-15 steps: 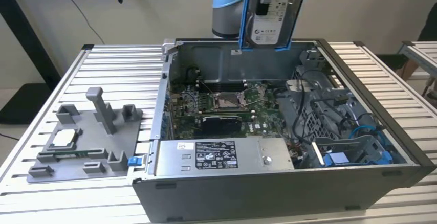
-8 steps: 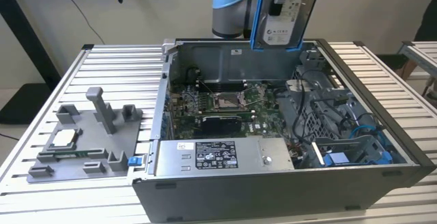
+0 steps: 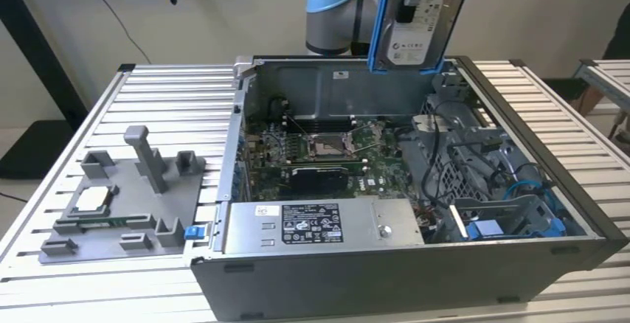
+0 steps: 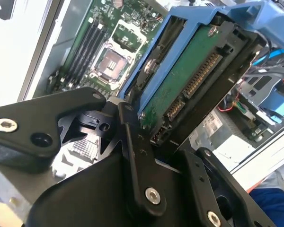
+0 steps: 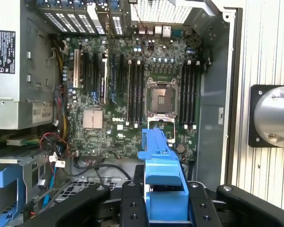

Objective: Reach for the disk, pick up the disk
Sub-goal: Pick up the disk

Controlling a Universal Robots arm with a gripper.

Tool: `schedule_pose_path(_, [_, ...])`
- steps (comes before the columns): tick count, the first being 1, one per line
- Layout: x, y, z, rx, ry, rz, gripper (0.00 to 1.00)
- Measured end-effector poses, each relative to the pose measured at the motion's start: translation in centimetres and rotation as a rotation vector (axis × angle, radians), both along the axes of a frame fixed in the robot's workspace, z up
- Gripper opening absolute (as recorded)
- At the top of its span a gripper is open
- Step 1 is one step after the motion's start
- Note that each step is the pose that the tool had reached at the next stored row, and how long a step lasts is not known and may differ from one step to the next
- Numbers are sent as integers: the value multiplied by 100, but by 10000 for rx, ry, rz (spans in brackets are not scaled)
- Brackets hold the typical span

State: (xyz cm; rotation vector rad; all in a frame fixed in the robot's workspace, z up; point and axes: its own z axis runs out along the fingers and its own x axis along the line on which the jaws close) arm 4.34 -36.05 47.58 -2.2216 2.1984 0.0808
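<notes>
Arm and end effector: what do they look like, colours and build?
The arm is silver-grey with a light-blue joint cap. The end effector is matte black: flat linkage bars joined by silver pivot screws, with angular black plates on either side, seen in both wrist views. A round silver flange sits on a black mount.

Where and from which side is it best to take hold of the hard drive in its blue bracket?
Probably as the tool grips now: at one narrow end of the flat silver-grey hard drive in its blue plastic bracket, pressing its two broad faces. The drive hangs upright above the open grey computer case, so coming from above suits it.
</notes>
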Motion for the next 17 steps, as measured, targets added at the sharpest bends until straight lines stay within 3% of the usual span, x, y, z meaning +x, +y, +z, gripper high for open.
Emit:
schedule_pose_path(5, [7, -13, 1, 0, 0, -1, 0])
schedule_pose_path(17, [9, -259, -1, -7, 23, -4, 0])
